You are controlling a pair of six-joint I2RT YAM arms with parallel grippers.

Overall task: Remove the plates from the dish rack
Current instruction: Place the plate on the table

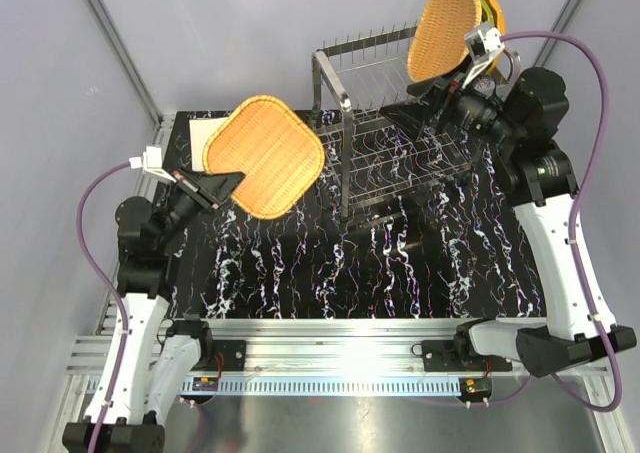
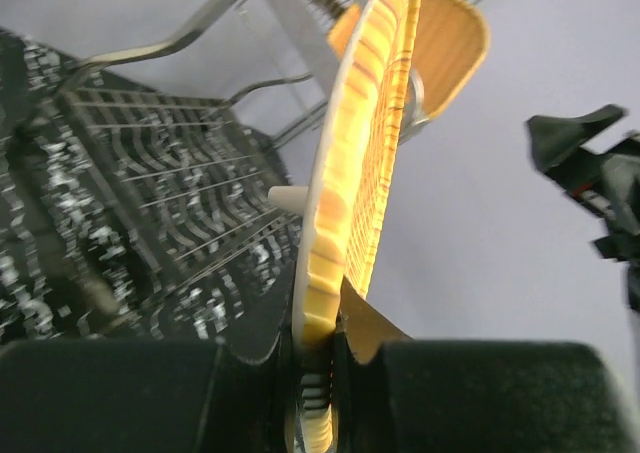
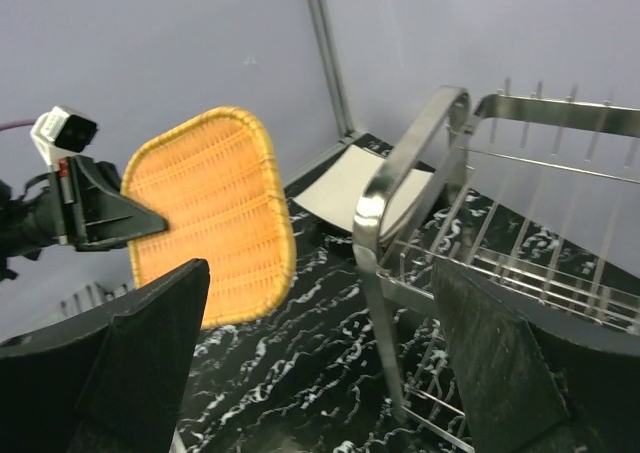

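My left gripper point(image 2: 318, 343) is pinched on the rim of a woven square plate point(image 1: 265, 156), w/ one finger on each face. In the left wrist view the edge runs straight up from between the fingers. The plate is orange-tan w/ rounded corners. It hangs in the air to the left of the dish rack point(image 1: 346, 173), above the black marbled tabletop point(image 1: 400, 263) and touching neither. Its face is tilted up toward the overhead cam, and the grip is at its near-left edge.

My right gripper point(image 3: 320, 273) is spread wide. In the right wrist view the two dark fingers sit far apart w/ nothing between them. It's near the right end of the rack, looking left along it, so the tubular end frame and upper-tier prongs fill the right of that view.

A second woven plate point(image 1: 445, 35) stands upright at the right end of the upper tier, just beside my right wrist. I can't tell if it's seated in the prongs. Behind it shows the rim of a green-orange plate point(image 1: 494, 15), mostly hidden.

A cream plate point(image 3: 365, 188) lies flat on the tabletop at the far left, beyond the rack's left end. From overhead it's partly covered by the plate I'm holding.
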